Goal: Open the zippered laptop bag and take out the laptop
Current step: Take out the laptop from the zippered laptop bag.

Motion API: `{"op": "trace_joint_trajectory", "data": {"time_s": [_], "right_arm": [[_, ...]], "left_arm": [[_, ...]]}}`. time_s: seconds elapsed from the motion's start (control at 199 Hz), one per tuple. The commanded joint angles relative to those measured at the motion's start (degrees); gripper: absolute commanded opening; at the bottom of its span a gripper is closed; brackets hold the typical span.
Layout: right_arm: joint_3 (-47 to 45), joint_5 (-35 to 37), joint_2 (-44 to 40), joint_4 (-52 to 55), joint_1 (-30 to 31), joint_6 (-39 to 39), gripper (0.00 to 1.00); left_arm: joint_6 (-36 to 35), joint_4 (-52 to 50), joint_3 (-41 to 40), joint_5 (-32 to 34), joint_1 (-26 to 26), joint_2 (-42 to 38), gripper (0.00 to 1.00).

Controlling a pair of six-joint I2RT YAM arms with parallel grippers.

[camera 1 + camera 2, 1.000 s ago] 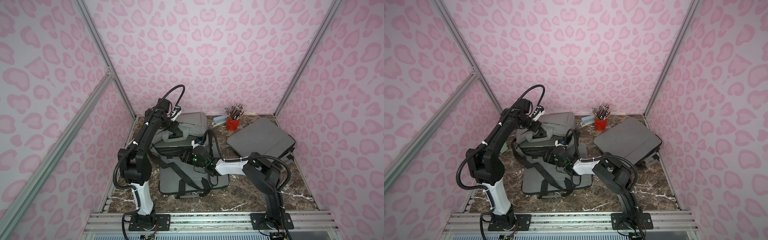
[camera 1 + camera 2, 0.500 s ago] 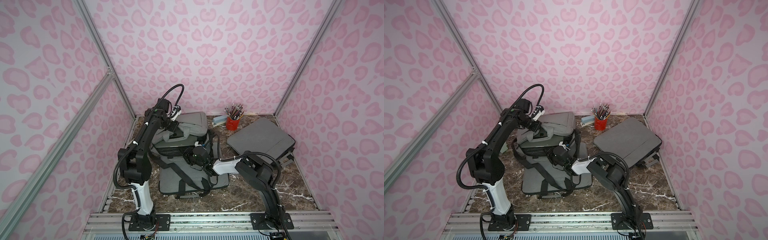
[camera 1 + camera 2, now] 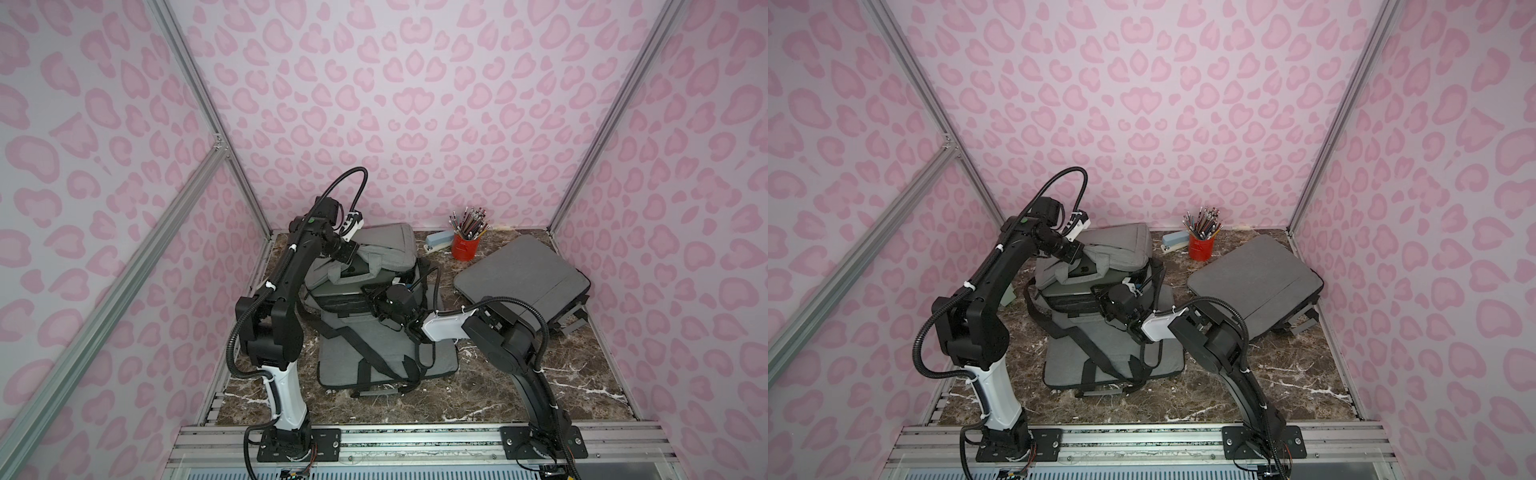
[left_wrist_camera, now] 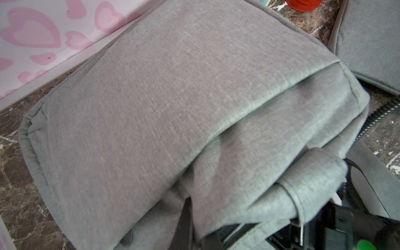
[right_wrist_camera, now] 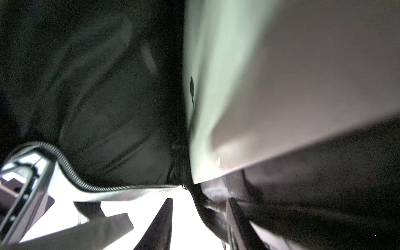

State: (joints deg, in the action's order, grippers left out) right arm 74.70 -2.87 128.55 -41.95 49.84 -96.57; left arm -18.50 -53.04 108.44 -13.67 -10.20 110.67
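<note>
The grey laptop bag [image 3: 374, 361] lies in the middle of the table in both top views, unzipped, with its upper flap [image 3: 386, 245] raised. My left gripper [image 3: 353, 254] is shut on that flap's front edge and holds it up; in the left wrist view the grey fabric [image 4: 173, 97] covers the jaws. My right gripper [image 3: 368, 293] reaches into the mouth of the bag under the flap. In the right wrist view its jaws [image 5: 201, 205] stand apart beside the zipper teeth [image 5: 71, 173], and the silver laptop [image 5: 281, 86] lies just beyond the fingertips against the dark lining.
A second grey case [image 3: 519, 270] rests at the back right. A red cup of pencils [image 3: 465, 245] and a blue stapler [image 3: 438, 241] stand by the back wall. The bag's black shoulder strap [image 3: 357, 340] lies across its lower panel. Pink walls close in on three sides.
My right gripper has pushed toward the back, deeper into the bag's opening, and its jaws have narrowed. The left gripper still holds the flap up in the same place.
</note>
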Motion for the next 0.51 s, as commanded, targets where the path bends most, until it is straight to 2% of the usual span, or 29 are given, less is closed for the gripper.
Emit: {"op": "trace_joint_trajectory", "data": {"time_s": [0.0,0.126,0.251,0.382,0.502], "right_arm": [[0.88,1.11,1.49,-0.25,-0.28,-0.80,0.42],[2.75,2.26,1.71,6.86,0.08,-1.44,0.38],[2.82,3.70,1.83,12.11,0.12,-2.65,0.39],[7.02,3.91,2.40,17.84,0.17,-2.85,0.39],[6.69,3.01,4.38,14.45,0.09,-4.57,0.39]], "left_arm": [[0.88,2.41,0.99,-4.31,-0.09,-0.47,0.02],[1.02,2.14,1.48,-4.41,-0.12,-0.30,0.02],[1.40,1.91,1.95,-4.68,-0.09,-0.33,0.02],[1.71,1.80,2.04,-5.41,-0.11,-0.28,0.02],[1.89,1.62,2.38,-5.57,-0.14,-0.35,0.02]]}}
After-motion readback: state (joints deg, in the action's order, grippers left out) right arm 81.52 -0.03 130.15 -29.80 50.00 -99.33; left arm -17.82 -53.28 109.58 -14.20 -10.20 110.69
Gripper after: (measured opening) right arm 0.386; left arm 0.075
